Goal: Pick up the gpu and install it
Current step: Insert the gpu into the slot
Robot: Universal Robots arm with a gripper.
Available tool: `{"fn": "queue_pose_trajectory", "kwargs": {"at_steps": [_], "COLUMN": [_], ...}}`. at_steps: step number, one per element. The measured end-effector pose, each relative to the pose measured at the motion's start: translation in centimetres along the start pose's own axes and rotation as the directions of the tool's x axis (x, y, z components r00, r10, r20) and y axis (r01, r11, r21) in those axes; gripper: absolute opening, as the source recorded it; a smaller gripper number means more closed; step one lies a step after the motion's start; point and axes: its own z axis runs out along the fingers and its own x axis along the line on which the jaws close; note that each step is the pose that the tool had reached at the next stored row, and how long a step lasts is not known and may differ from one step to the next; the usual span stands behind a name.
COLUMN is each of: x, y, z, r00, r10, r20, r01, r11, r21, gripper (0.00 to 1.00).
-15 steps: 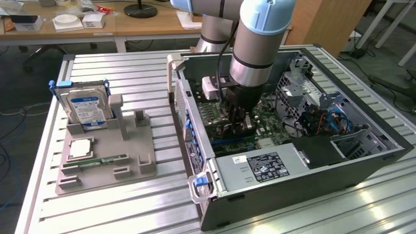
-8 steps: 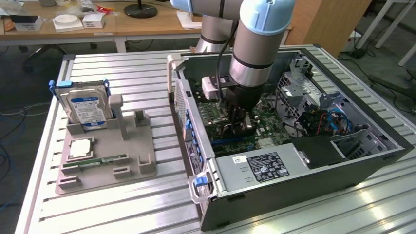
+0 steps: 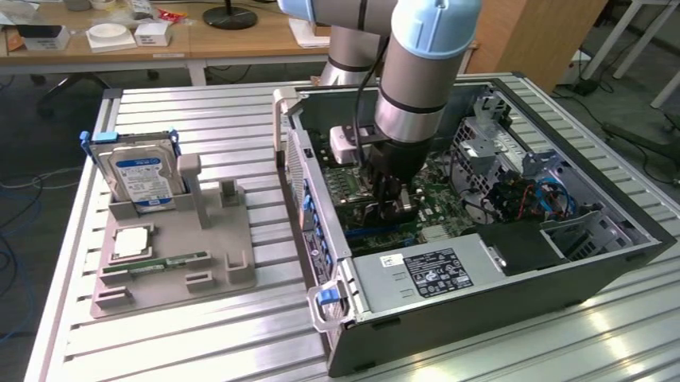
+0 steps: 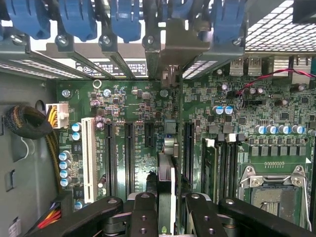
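The gpu (image 4: 167,170) is a thin dark card seen edge-on, standing upright over the green motherboard (image 4: 133,106) between two long black slots. Its silvery metal bracket (image 4: 178,42) sits at the case's rear wall, among the blue latches (image 4: 79,19). My gripper (image 4: 168,217) is shut on the card, with one black finger (image 4: 143,212) on each side of it. In the exterior view my gripper (image 3: 391,208) reaches down into the open computer case (image 3: 510,294), and the gpu (image 3: 367,215) shows as a dark shape at its tip. Whether the card is seated in a slot I cannot tell.
On the exterior view's left, a grey fixture (image 3: 212,239) holds the blue-labelled hard drive (image 3: 143,175), a square chip (image 3: 130,241) and a narrow green memory stick (image 3: 154,261). Inside the case are a power supply (image 3: 431,274), drive cages (image 3: 499,151), cables (image 4: 29,123) and a CPU socket (image 4: 274,190).
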Motion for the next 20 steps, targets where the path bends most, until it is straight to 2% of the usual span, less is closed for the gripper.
{"fn": "queue_pose_trajectory", "kwargs": {"at_steps": [5, 9, 12, 20], "x": [-0.01, -0.01, -0.01, -0.04], "y": [0.02, 0.08, 0.09, 0.11], "z": [0.09, 0.01, -0.08, 0.02], "r00": [1.0, 1.0, 1.0, 1.0], "r10": [0.0, 0.0, 0.0, -0.001], "r20": [0.0004, 0.0019, 0.0014, 0.0029], "r01": [0.0, 0.0, 0.0, 0.001], "r11": [1.0, 1.0, 1.0, 1.0], "r21": [0.0003, 0.0058, 0.0072, 0.0073], "gripper": [0.27, 0.27, 0.27, 0.27]}}
